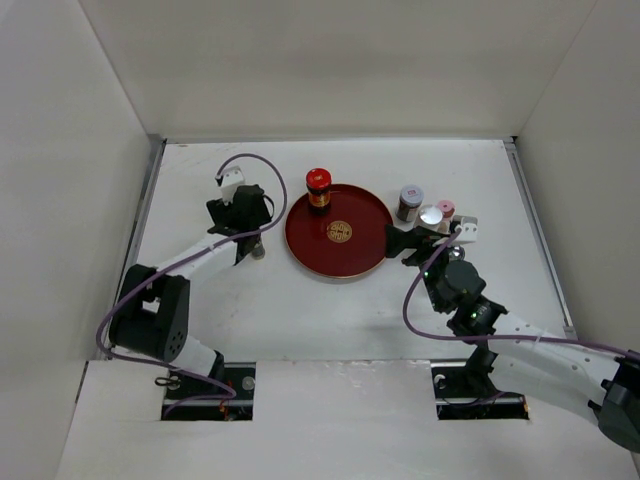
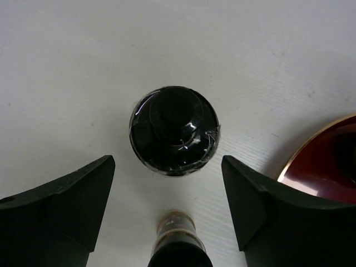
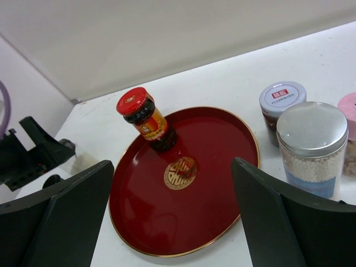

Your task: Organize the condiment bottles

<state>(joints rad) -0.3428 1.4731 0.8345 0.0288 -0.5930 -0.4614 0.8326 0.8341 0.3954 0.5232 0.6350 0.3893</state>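
A black-capped dark bottle [image 2: 174,129] stands on the white table, seen from above just ahead of my open left gripper [image 2: 167,167]. A second small bottle with a tan label [image 2: 178,242] stands on the table close by. My left gripper [image 1: 248,243] is left of the round red tray [image 1: 365,258]. A red-lidded dark jar [image 3: 146,119] stands on the tray's far-left part [image 1: 318,187]. My right gripper [image 3: 172,164] is open and empty at the tray's right rim [image 1: 400,243]. A grey-lidded jar [image 3: 282,103], a blue-banded jar [image 3: 311,147] and a pink-lidded jar [image 3: 349,119] stand right of the tray.
White walls close the table at the back and on both sides. The red tray [image 3: 183,222] has a gold emblem [image 3: 180,172] at its middle. The three right-hand jars [image 1: 430,208] stand close behind my right wrist.
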